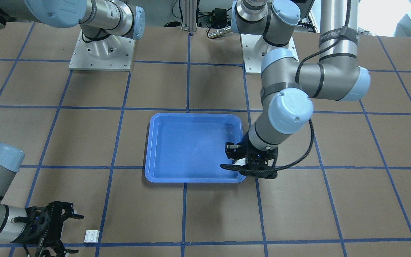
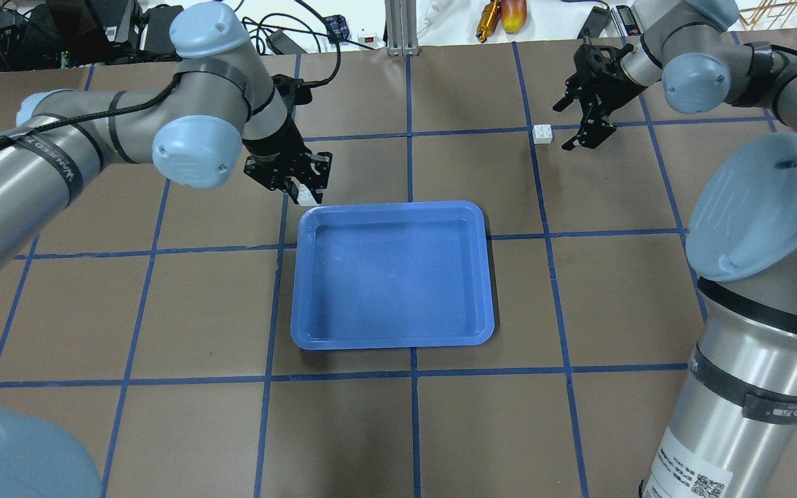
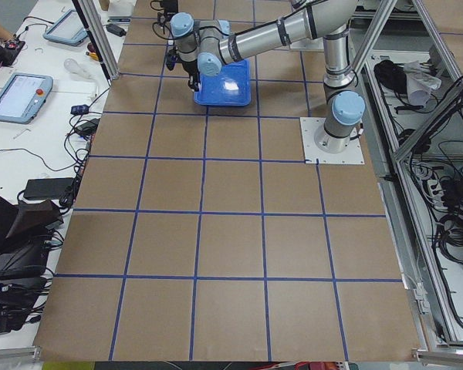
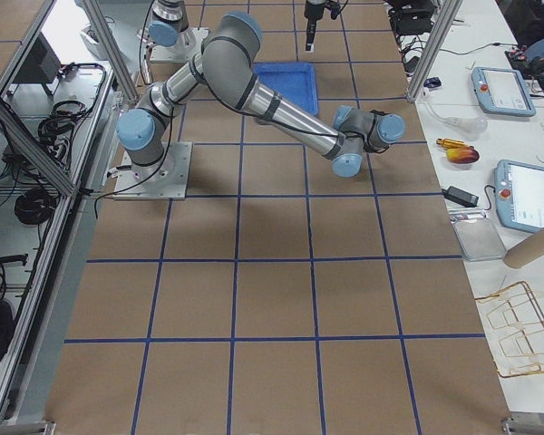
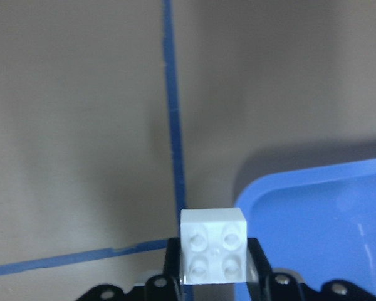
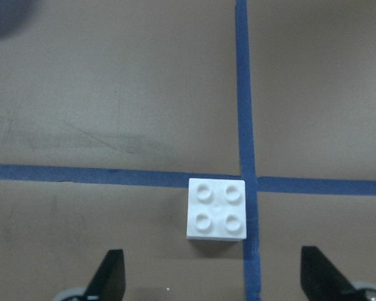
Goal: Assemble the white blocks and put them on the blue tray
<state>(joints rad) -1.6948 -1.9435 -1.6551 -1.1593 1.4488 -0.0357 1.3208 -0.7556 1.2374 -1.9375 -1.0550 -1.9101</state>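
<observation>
At the upper left corner of the blue tray [image 2: 391,277] in the overhead view, we log the left gripper [image 2: 299,181]. Its fingers are clamped on the held white block [image 2: 306,194], whose four-stud face is turned toward the wrist camera. This block hangs over the brown table, just outside the tray's rim.

In the upper right of the same view, we list the loose white block [image 2: 542,133]. It lies studs up on the table, touching a crossing of blue tape lines. The right gripper [image 2: 568,124] is beside it with fingers spread wide and touching nothing.

We judge the step in hand to be pickup of the second brick, with neither block yet on the tray. The next move calls for squaring the fingers on its sides, closing, then mating studs to underside.
</observation>
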